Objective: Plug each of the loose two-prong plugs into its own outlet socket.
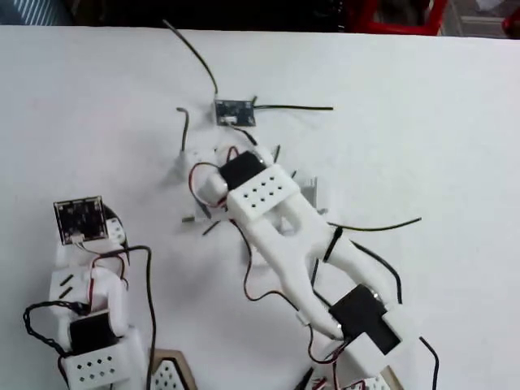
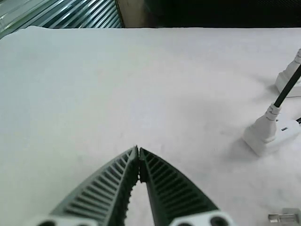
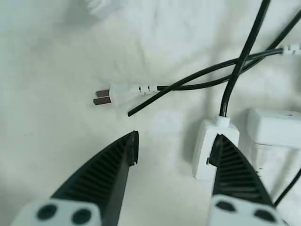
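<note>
Two arms at a white table [image 1: 439,122], quick rundown. The left arm [image 1: 89,317] is tucked into the near left corner. The left gripper [image 2: 138,150] is pinched all the way together, tips touching with nothing between them, just over bare tabletop. Further right on the table the left wrist view catches a white outlet socket [image 2: 268,136] with a black cable coming up out of it. Another white socket block [image 2: 288,82] sits a bit farther back.

The right arm [image 1: 272,211] stretches from the near right out to the middle of the table. The right gripper [image 3: 175,143] is spread wide and holding nothing. The loose two-prong plug [image 3: 120,94] lies flat on the table just past one fingertip [image 3: 130,141] and clear of it. Both prongs are bare and point away from its black cord [image 3: 197,77].

By the other finger there's a white outlet block [image 3: 207,150] with a cable going into its far end. The finger overlaps it in the right wrist view, so I can't tell if they're touching. A second white block [image 3: 275,127] sits right beside that one, and a few black cords cross each other on the table beyond them.
</note>
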